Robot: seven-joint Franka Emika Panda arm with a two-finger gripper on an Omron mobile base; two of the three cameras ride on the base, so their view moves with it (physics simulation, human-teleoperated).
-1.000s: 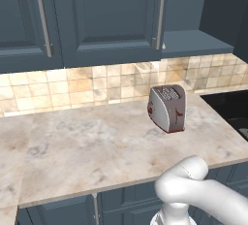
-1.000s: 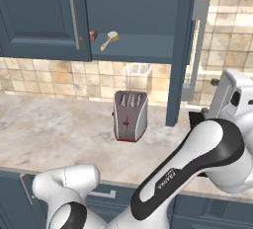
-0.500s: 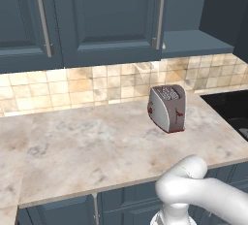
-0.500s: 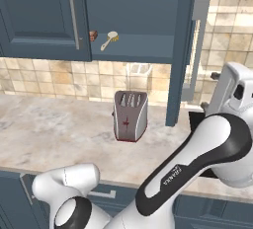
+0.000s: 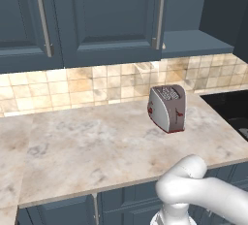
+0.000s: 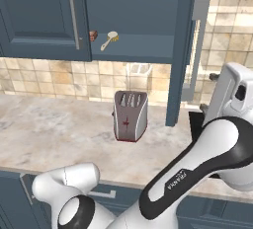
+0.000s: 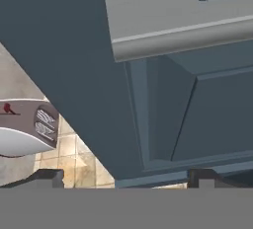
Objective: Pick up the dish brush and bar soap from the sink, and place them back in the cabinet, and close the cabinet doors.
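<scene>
The dish brush (image 6: pixel 112 38) and the bar soap (image 6: pixel 93 35) lie side by side on the shelf of the open cabinet (image 5: pixel 193 42). Its right cabinet door (image 6: pixel 182 50) stands swung out, edge-on, with its silver bar handle (image 6: pixel 195 50) towards my hand. My gripper (image 6: pixel 208 92) hangs just right of that door, open and holding nothing. In the hand view the gripper (image 7: pixel 126 178) faces the door panel (image 7: pixel 163 114) close up, under the handle (image 7: pixel 183 25). The left door (image 6: pixel 39 16) looks shut. The black sink (image 5: pixel 232 107) shows at the right edge.
A red-and-silver toaster (image 6: pixel 131 115) stands on the beige marble counter (image 5: pixel 97 146) below the open cabinet, left of the swung-out door. More shut wall cabinets (image 5: pixel 29 20) run off to the left. Low blue cabinets (image 5: pixel 126 204) sit under the counter edge.
My hand has drifted slightly to the right beside the open door and the elbow has shifted a little. The brush, soap and doors have not moved.
</scene>
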